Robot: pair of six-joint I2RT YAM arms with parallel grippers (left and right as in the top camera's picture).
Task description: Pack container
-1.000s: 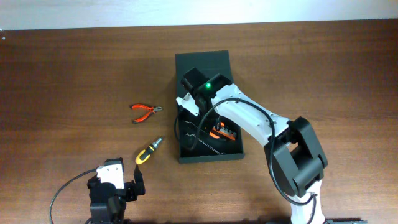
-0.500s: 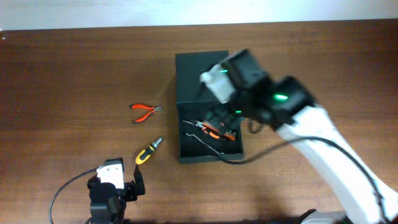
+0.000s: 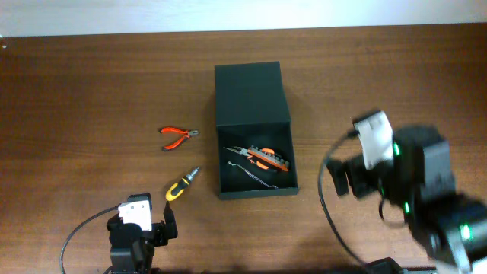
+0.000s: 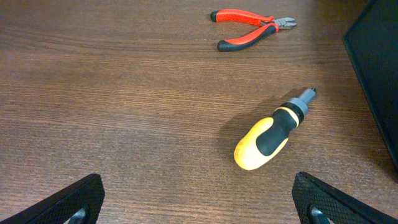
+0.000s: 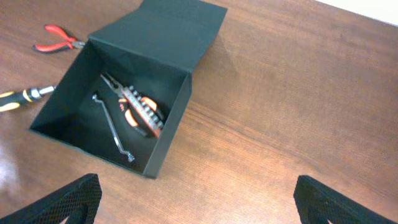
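The dark green-black container [image 3: 254, 91] stands open at the table's middle, flap lid laid back. Inside lie orange-and-black pliers, a strip of bits and a thin metal wrench [image 3: 255, 172]; all also show in the right wrist view, the pliers, the strip of bits and the wrench [image 5: 112, 127] in the container [image 5: 168, 118]. Red pliers [image 3: 177, 136] and a yellow-black screwdriver [image 3: 182, 184] lie left of the box, as do the pliers [image 4: 252, 27] and the screwdriver [image 4: 272, 129] in the left wrist view. My left gripper [image 4: 198, 202] is open and empty near the front edge. My right gripper [image 5: 198, 199] is open and empty, right of the box.
The brown wooden table [image 3: 91, 84] spreads around the box. The right arm [image 3: 411, 190] hangs blurred over the table's right front. The left arm's base [image 3: 137, 232] sits at the front left. A pale wall strip runs along the far edge.
My right arm has pulled out of the container and swung away to the right front, leaving the pliers, strip of bits and wrench inside. The left arm has not moved.
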